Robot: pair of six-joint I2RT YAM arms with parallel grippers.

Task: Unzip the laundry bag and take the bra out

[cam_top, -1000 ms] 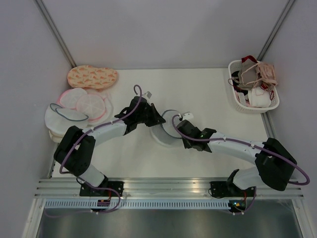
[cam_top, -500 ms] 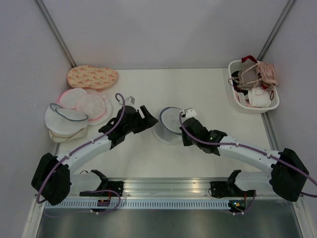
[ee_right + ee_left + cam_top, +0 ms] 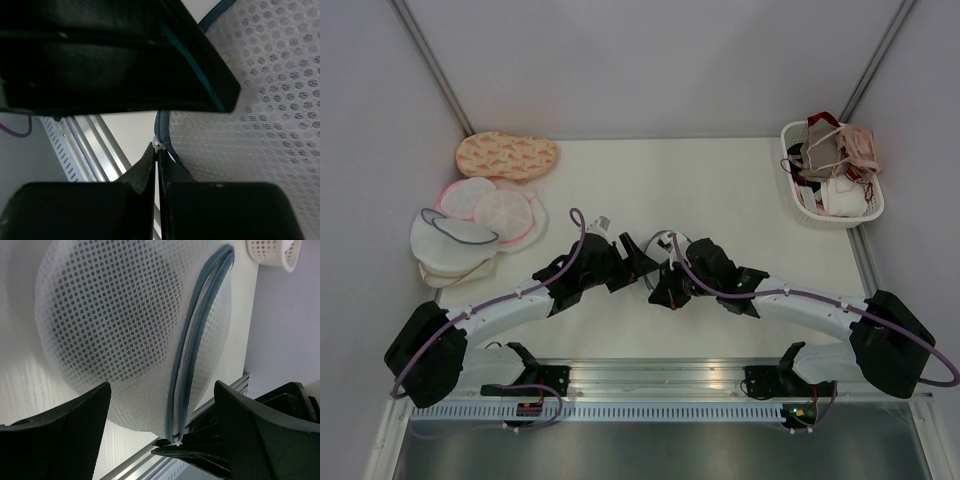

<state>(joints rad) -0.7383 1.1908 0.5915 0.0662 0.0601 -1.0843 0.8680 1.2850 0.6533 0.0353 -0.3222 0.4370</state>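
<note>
The laundry bag is white mesh with a grey-blue zipper rim and stands on edge at the table's middle. From above only a sliver of the laundry bag shows between the two arms. The bra shows only as a dark rounded shape through the mesh. My left gripper is open, its fingers either side of the bag's lower edge. My right gripper is shut on the small white zipper pull at the rim's bottom end.
Round pink-rimmed mesh bags and an orange patterned one lie at the back left. A white basket of bras stands at the back right, and its rim also shows in the left wrist view. An aluminium rail runs along the near edge.
My left gripper went from shut to open and swung in beside the bag. The right gripper stayed shut and drew the bag nearer, from lying flat to standing on edge.
</note>
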